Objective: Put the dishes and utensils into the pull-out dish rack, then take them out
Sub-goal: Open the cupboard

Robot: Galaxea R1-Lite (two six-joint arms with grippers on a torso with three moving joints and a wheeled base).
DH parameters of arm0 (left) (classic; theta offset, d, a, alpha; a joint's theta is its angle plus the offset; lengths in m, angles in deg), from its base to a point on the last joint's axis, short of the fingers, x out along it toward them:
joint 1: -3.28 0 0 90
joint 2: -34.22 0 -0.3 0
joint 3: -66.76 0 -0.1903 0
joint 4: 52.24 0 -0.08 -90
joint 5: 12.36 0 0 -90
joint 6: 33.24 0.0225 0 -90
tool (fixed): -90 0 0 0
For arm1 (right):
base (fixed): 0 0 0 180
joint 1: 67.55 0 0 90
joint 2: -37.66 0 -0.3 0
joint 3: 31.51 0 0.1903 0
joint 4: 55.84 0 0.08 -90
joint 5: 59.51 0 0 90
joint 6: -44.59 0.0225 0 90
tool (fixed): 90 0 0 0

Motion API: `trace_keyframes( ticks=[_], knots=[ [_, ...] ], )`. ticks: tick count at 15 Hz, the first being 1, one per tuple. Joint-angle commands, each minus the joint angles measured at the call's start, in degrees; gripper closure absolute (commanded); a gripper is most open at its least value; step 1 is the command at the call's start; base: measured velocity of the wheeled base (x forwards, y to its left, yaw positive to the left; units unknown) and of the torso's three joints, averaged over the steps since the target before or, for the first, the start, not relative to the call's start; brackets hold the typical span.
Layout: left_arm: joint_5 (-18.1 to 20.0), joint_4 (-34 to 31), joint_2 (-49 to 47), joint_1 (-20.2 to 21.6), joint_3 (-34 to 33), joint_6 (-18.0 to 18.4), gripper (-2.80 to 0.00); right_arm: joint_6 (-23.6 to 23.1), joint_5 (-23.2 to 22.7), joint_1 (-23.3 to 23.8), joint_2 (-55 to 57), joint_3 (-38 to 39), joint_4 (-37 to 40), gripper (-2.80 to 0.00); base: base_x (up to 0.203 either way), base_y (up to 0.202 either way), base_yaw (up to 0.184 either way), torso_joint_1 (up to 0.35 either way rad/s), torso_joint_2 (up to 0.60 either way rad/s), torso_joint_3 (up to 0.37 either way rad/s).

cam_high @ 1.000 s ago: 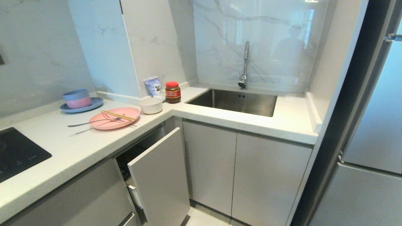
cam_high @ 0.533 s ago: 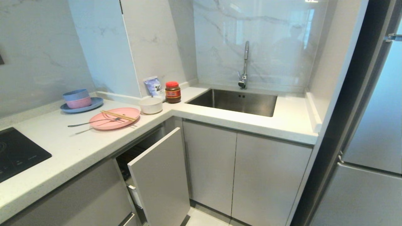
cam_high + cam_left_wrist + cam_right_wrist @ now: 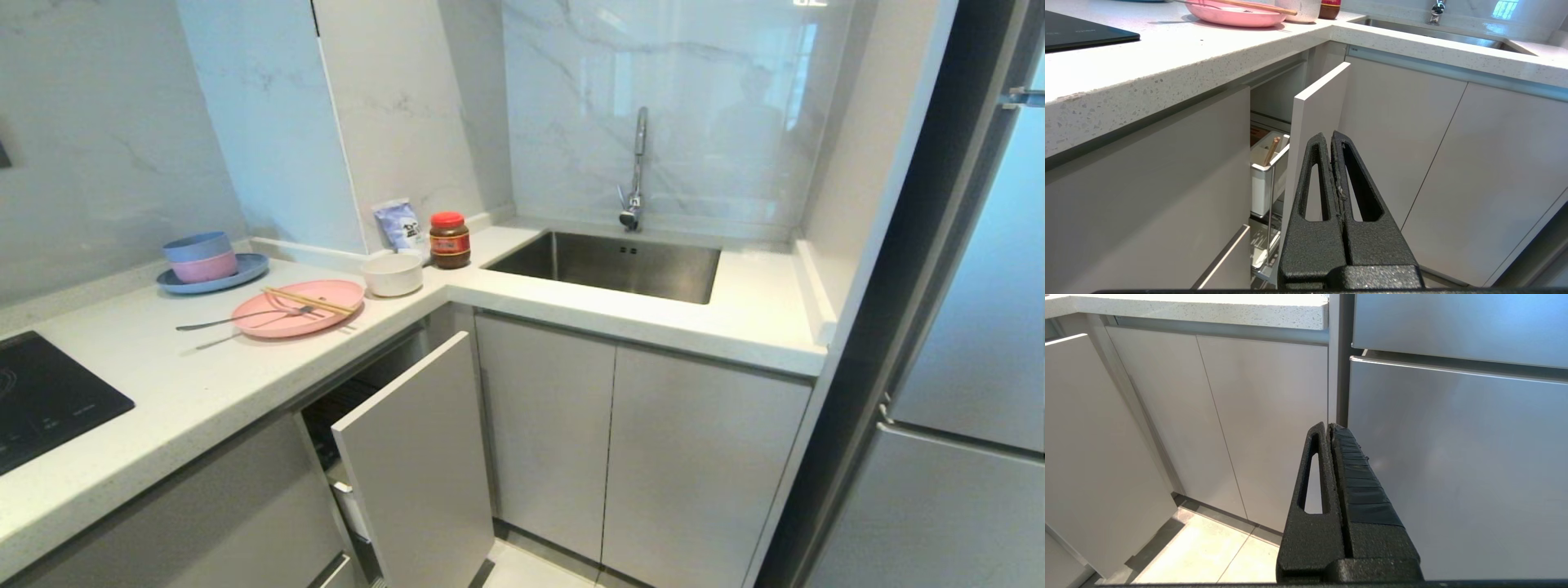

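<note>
Pink plate point(image 3: 299, 308) carrying chopsticks point(image 3: 308, 300) and fork point(image 3: 245, 316), 10 o'clock of the part-open dish rack point(image 3: 416, 457), staged for loading; left gripper point(image 3: 1330, 141) and right gripper point(image 3: 1328, 430) closed, empty.

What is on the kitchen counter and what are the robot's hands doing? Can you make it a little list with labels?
pink plate: on the counter, by the cream bowl
chopsticks: lying across the plate
fork: tines on the plate, handle out over the counter
dish rack: part-way out, front panel ajar
left gripper: shut, empty, low before the panel
right gripper: shut, empty, facing the cabinets
</note>
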Motion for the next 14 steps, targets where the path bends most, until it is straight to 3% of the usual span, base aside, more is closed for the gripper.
trace_keyframes(
  ticks=[1, 9, 12, 14],
  knots=[
    [0.0, 0.1, -0.1, 0.0, -1.1, 0.0, 0.00, 0.0, 0.0, 0.0, -0.2, 0.0, 0.0, 0.00, 0.000, 0.000, 0.000, 0.000, 0.00, 0.000],
    [-0.1, 0.1, -0.1, 0.0, -0.7, 0.6, 0.00, 0.0, 0.0, 0.0, -0.1, 0.1, 0.0, 0.00, 0.000, 0.000, 0.000, 0.000, 0.00, 0.000],
    [0.2, -2.7, -0.8, 0.0, 10.3, 1.5, 0.00, 0.0, 0.0, 0.0, -0.1, 0.0, 0.0, 0.00, 0.000, 0.000, 0.000, 0.000, 0.00, 0.000],
    [0.4, -6.5, -5.3, 0.0, 23.1, 4.3, 0.00, 0.0, 0.0, 0.0, -0.1, 0.0, 0.0, 0.00, 0.000, 0.000, 0.000, 0.000, 0.00, 0.000]
  ],
)
